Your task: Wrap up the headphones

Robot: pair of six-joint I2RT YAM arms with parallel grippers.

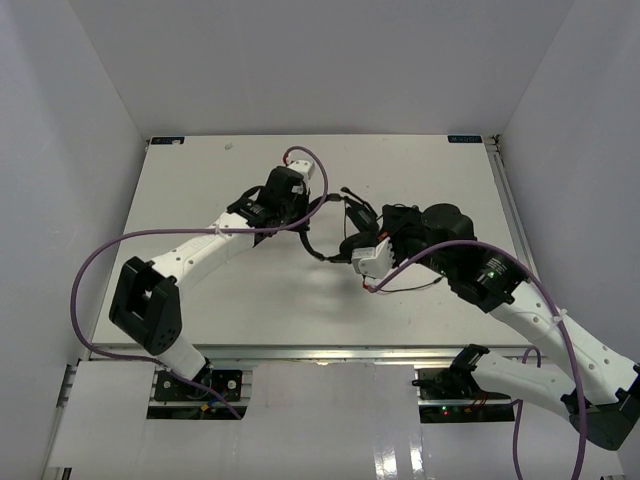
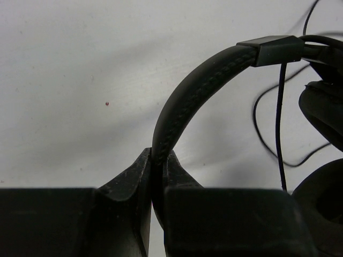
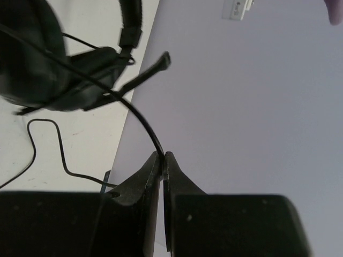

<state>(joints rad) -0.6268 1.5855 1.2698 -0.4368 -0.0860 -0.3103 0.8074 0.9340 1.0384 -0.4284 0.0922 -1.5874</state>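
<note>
Watching from above the rig: the headphones (image 3: 37, 64) are around the middle of the counter (image 1: 190, 190), in the gap where the two arms meet and a bit closer to the right one. The left end effector (image 2: 158, 163) has its fingers pinched hard on the padded headband (image 2: 198, 85), gripping it edge-on low down on the arch. From the grip the stitched band curves up and to the right to a plastic slider piece (image 2: 273, 49). You can see the band's shadow on the counter beneath it, apart from the band itself. I can't tell whether the earcups (image 2: 321, 110) are touching down or hanging; they sit dark and partly cut off at the right edge of the left wrist view. The right end effector (image 3: 162, 160) is closed all the way on the thin black cable (image 3: 140, 120), with the tips meeting right on it. From there the cable runs taut, up and left across the earcup housing. A short black boom (image 3: 153, 67) sticks out from that earcup toward the pale wall (image 3: 241, 107). The slack part of the cable lies in a loose loop (image 3: 48, 144) on the counter below the earcup, and more of it trails in curls beside the headband in the left wrist view. From overhead, the thick purple robot cable (image 1: 90, 270) on the left arm swings out wide to the left and arcs back over near the headphones.
</note>
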